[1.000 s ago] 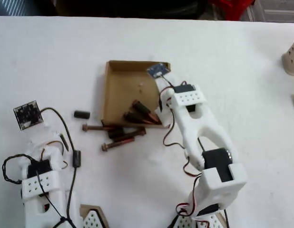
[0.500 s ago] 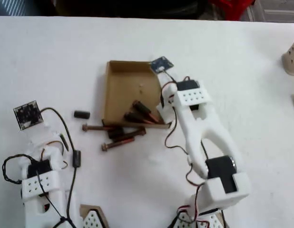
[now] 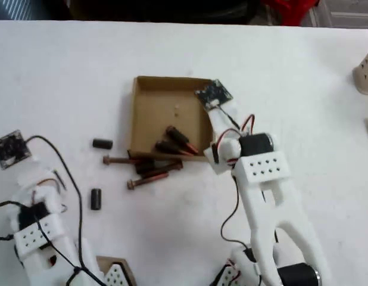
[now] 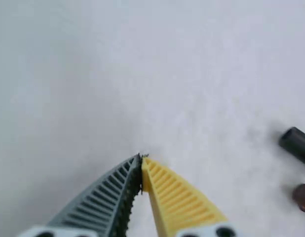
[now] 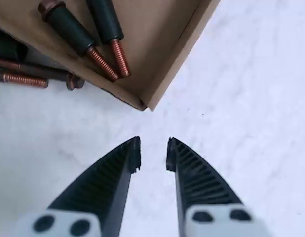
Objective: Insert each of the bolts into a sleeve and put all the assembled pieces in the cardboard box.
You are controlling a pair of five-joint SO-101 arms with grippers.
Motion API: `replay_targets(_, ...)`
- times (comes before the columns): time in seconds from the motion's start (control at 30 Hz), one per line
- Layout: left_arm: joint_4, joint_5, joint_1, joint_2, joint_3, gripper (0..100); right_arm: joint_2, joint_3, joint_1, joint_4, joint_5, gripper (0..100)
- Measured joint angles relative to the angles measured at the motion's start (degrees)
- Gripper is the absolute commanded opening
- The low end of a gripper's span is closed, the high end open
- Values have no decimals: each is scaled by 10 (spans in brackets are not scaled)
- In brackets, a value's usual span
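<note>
White tabletop [image 3: 303,59] carries everything we see. Near its middle sits a shallow brown cardboard box [image 3: 149,104], open on top. Inside it we count two finished items, each a copper-coloured bolt pushed through a black sleeve. The farther assembled piece [image 3: 179,137] and the nearer assembled piece [image 3: 167,146] lie side by side at a slant by the box's near wall, with their threaded ends bare. Two pale specks [image 3: 175,108] on the box floor are too small for us to tell as writing.

Just outside that near wall lies a cluster of long copper-coloured bolts [image 3: 119,159]. We make out at least three, crossing one another with dark sleeve shapes among them, so we cannot fix the count. Two short black cylindrical sleeves lie loose on the table. One loose sleeve [image 3: 102,143] is left of the box, and the other loose sleeve [image 3: 96,198] is nearer the table's front.

Our right gripper [image 5: 152,148] has its two black ribbed fingers slightly spread with nothing between them. It hangs over bare table just short of the box's corner. The white right arm [image 3: 267,179] runs back from there to the front edge.

Our left gripper [image 4: 141,158], one finger grey and one yellow, has its tips pressed together on nothing, over bare table. The white left arm [image 3: 32,229] stands at the front left, well apart from the box.
</note>
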Motion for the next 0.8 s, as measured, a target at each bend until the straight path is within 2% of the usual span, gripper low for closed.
replay_targets(0.2,102,-35,-147,7,-162,31,-12,68,-121,-13,0,80)
replay_targets(0.37,200,-55,-167,98,-261,30,-30,71,-215,-13,-2,16)
replay_targets(0.43,220,-57,-167,154,-269,28,-42,76,-259,-13,-27,23)
replay_targets(0.6,190,-30,-187,289,-255,30,-50,89,-379,-60,-141,32)
replay_targets(0.8,120,-3,-224,354,-239,30,-13,109,-462,-193,-168,32)
